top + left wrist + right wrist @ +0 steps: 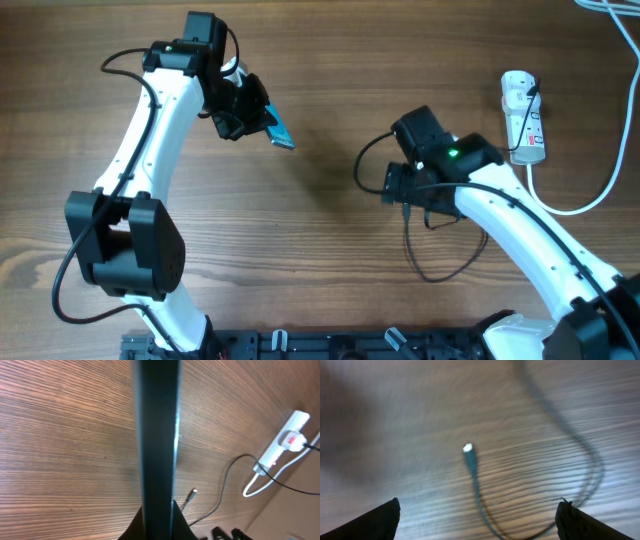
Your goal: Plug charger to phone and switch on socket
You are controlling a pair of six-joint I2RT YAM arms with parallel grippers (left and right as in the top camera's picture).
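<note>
Grasp of phone judged in hand: teal-screened rectangular phone (281, 134) is held clamped edge-on at 10 o'clock by left gripper (252, 116), thin black charger cable (473, 476) lies loose on wooden table (320, 260) at 3 o'clock beneath wide-spread right gripper (395, 185), to be lowered and closed on its tip, white plastic power strip (522, 118) left at 2 o'clock.

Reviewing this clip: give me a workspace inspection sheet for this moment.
Surface: brown wooden table.
Job's things: phone held in the left gripper; socket at the table's right side, switch state unclear; charger tip loose on the table, not in the phone.
Clutter: nothing seen.
Grippers: left shut on the phone; right gripper open, above the charger tip.
Cables: charger's black cable loops under the right arm; thick white cord leaves the socket.
Surroundings: black rail along the near edge.
</note>
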